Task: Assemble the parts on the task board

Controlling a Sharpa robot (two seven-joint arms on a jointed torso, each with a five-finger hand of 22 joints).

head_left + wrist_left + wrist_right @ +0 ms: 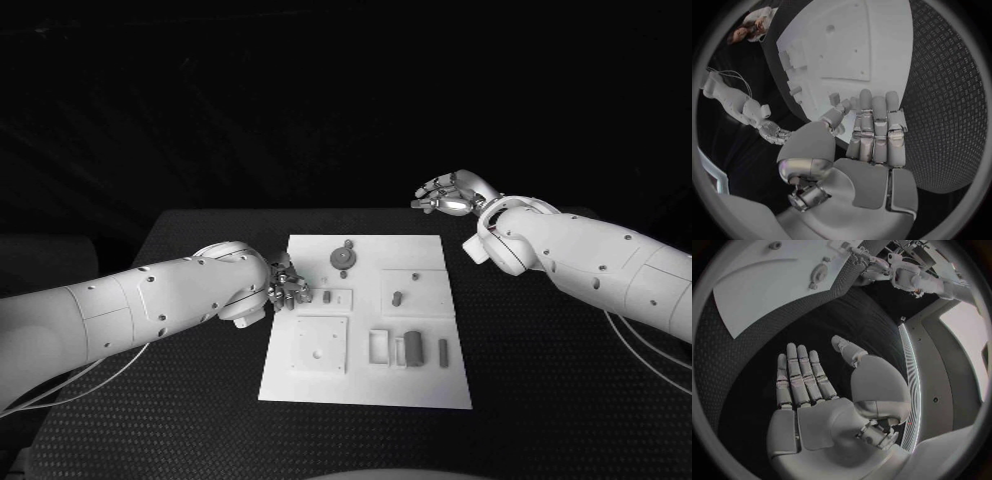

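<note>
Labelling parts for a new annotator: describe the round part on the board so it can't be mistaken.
Start at the white board mid-table. Go to its far end, the one away from the robot, a little toward the left robot hand. The round part lies there: a dark disc with a small tab, while the other parts are short bars, pegs, open boxes or flat plates.

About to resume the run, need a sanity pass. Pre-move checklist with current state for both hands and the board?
1. Left hand empty: ok, fingers straight, nothing in the palm in its wrist view.
2. Right hand empty: ok, fingers apart, held beyond the board's far right corner.
3. Task board flat and unobstructed on the table: ok.
4. Left hand clear of parts: cannot tell, its fingertips sit at the board's left edge.
5. Round part near the far edge seated: cannot tell.
6. Long parts near the right edge seated: cannot tell.
</note>
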